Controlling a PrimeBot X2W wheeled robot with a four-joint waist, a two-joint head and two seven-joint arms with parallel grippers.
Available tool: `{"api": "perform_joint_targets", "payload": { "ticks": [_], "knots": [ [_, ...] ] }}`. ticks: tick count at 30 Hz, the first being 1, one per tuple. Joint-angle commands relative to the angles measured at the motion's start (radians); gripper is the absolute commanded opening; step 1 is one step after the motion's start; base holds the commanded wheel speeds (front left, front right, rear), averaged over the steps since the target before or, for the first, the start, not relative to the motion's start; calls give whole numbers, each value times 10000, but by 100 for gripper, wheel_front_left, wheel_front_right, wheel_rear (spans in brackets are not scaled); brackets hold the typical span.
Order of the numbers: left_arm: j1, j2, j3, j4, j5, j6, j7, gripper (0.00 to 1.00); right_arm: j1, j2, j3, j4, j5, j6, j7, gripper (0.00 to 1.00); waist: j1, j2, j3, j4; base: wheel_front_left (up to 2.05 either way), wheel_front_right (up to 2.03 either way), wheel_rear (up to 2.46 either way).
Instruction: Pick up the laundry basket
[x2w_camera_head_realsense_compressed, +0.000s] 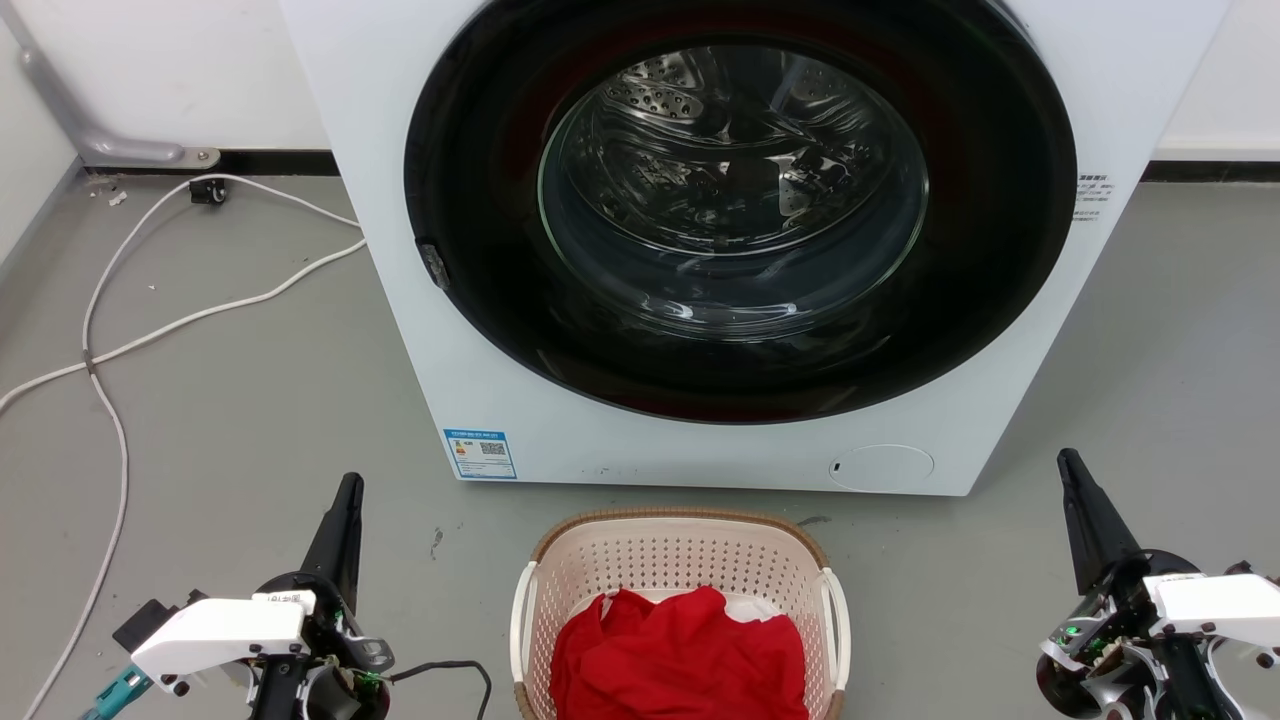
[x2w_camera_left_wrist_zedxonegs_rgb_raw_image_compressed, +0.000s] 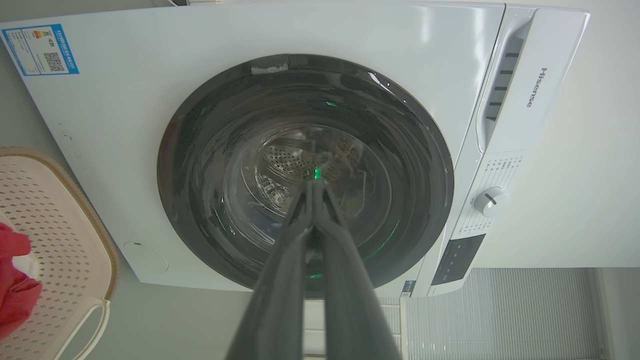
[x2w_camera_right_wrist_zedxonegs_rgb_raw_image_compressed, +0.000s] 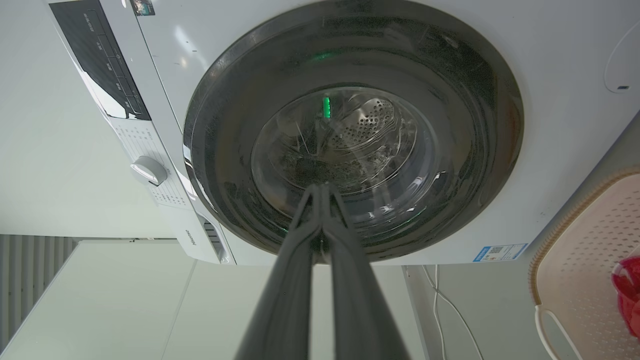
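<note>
The laundry basket (x2w_camera_head_realsense_compressed: 680, 555), pale pink-beige with perforated walls, a brown rim and white side handles, stands on the floor at the bottom centre of the head view, in front of the washing machine. Red cloth (x2w_camera_head_realsense_compressed: 680, 655) fills it. My left gripper (x2w_camera_head_realsense_compressed: 350, 482) is shut, well left of the basket, fingers pointing away from me. My right gripper (x2w_camera_head_realsense_compressed: 1066, 457) is shut, well right of it. Neither touches the basket. In the left wrist view the left gripper (x2w_camera_left_wrist_zedxonegs_rgb_raw_image_compressed: 314, 184) has its tips together and the basket (x2w_camera_left_wrist_zedxonegs_rgb_raw_image_compressed: 60, 210) lies at the left edge. In the right wrist view the right gripper (x2w_camera_right_wrist_zedxonegs_rgb_raw_image_compressed: 323, 186) is shut and the basket (x2w_camera_right_wrist_zedxonegs_rgb_raw_image_compressed: 590, 250) lies at the right edge.
A white front-loading washing machine (x2w_camera_head_realsense_compressed: 480, 330) with its dark round door (x2w_camera_head_realsense_compressed: 740, 210) closed stands just behind the basket. White cables (x2w_camera_head_realsense_compressed: 110, 350) run over the grey floor at the left, near the wall. Open floor lies on both sides of the basket.
</note>
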Motion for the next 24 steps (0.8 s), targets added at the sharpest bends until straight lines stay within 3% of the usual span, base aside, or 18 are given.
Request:
{"api": "perform_joint_targets", "payload": {
  "ticks": [1, 24],
  "knots": [
    [-53, -17, 22, 1, -22, -26, 26, 0, -102, 28, -13, 13, -42, -3, 28, 0, 0, 0, 0, 0, 0, 0, 0],
    [-53, -17, 21, 0, -21, -26, 25, 0, -102, 31, -18, 14, -48, -3, 27, 0, 0, 0, 0, 0, 0, 0, 0]
  ]
}}
